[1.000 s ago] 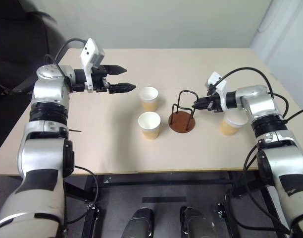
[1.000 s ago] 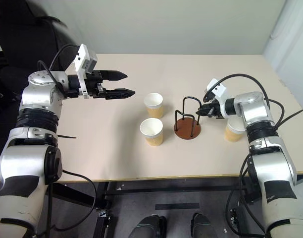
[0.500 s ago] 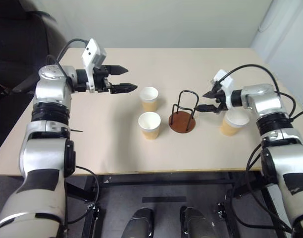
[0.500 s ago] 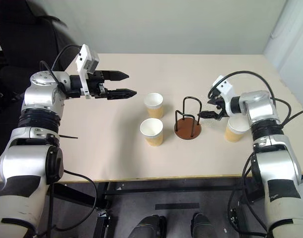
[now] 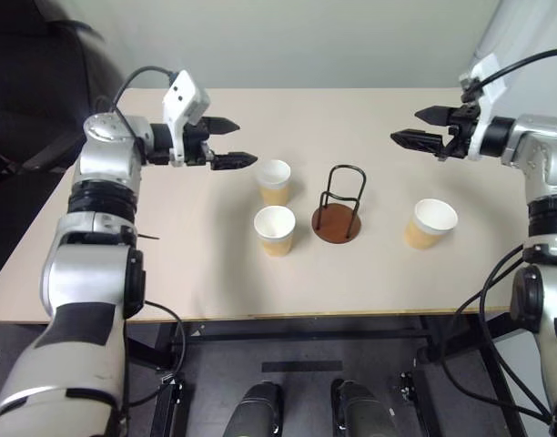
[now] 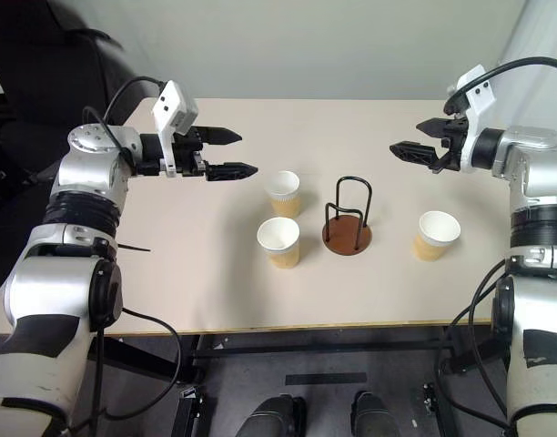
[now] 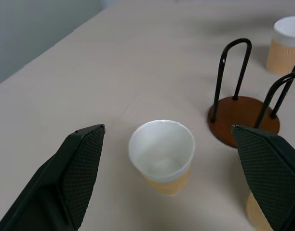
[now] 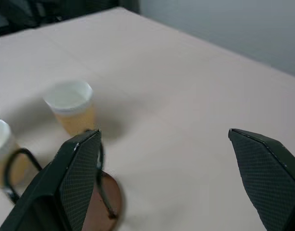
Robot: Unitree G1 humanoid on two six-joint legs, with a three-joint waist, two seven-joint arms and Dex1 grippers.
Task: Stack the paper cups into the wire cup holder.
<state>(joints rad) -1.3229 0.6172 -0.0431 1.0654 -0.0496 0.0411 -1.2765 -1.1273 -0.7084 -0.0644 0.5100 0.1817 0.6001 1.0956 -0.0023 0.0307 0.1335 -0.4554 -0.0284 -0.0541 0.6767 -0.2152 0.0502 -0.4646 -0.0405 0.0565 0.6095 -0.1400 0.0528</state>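
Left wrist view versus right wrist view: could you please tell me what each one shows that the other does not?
Left wrist view, not the right: the left tool, open, and the third paper cup beyond the wire cup holder. Right wrist view, not the left: the right tool, open. Shared: the empty wire cup holder, the far paper cup and the near paper cup beside it, and the table.

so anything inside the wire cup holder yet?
No. The wire cup holder is empty: its brown base shows bare between the two black loops. All three paper cups stand on the table outside it, two on the robot's left, one on its right.
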